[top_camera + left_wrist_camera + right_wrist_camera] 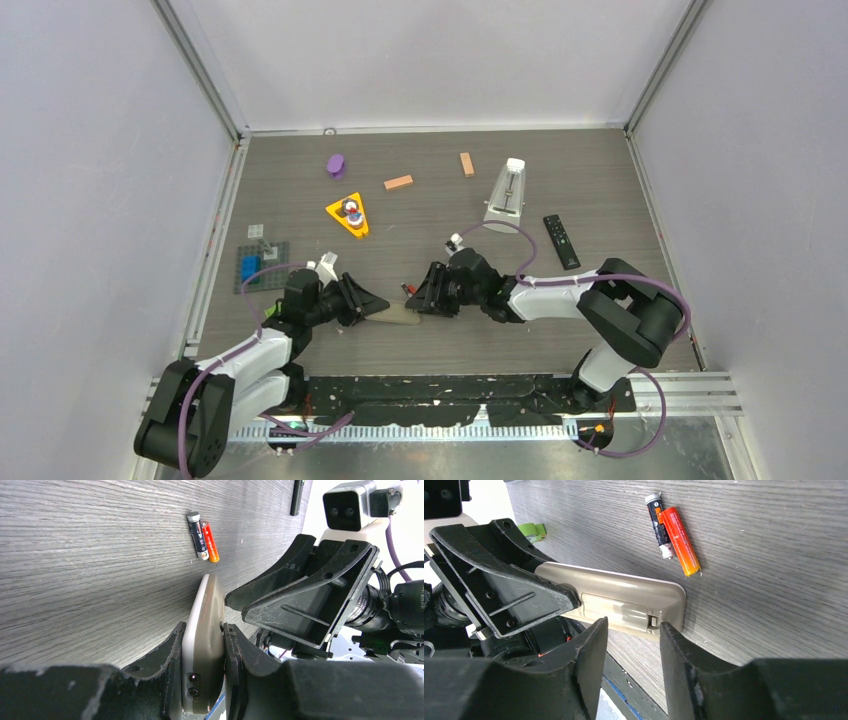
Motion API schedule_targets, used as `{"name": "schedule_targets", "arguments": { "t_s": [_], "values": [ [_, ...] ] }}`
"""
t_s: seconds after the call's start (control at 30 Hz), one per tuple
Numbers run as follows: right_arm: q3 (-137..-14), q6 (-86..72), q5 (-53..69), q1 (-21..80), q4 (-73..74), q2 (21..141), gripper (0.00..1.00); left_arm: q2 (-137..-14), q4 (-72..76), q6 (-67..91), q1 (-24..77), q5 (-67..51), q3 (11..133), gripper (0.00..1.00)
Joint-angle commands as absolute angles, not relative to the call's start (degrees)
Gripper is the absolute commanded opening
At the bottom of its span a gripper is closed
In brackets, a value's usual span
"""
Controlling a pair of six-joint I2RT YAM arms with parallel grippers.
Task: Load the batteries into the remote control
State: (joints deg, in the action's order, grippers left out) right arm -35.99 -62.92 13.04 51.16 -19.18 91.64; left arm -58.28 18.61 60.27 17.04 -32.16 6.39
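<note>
I read the grey wood-grain bench point(450, 200) as the carrier of all items. At its near centre, the left tool point(202, 640) is pinching the beige remote control point(624, 597) by one end. The right tool point(633, 630) faces it with jaws spread, both fingers on the same side of the remote's free end, at the battery cover point(614, 612); I cannot tell whether either finger touches it. The dark battery point(659, 525) and the orange battery point(680, 540) lie side by side on the bench, touching, just beyond that free end.
</note>
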Motion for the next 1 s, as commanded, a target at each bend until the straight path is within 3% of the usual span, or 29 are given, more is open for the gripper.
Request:
{"name": "schedule_targets", "arguments": {
  "t_s": [0.0,0.47,0.97],
  "values": [
    [-37.54,-61.55,12.00,51.16,-21.77,89.56,0.44,-59.84,11.60,57.34,17.23,-27.29,4.81,0.00],
    [-37.80,-62.39,12.86,51.16,-22.10,92.80,0.42,-59.71,11.51,57.43,17.24,-27.25,4.69,0.00],
    [-37.75,-63.25,13.08,50.68,-21.74,95.01,0.47,-59.65,11.68,57.43,17.23,-27.49,4.58,0.00]
  ]
}}
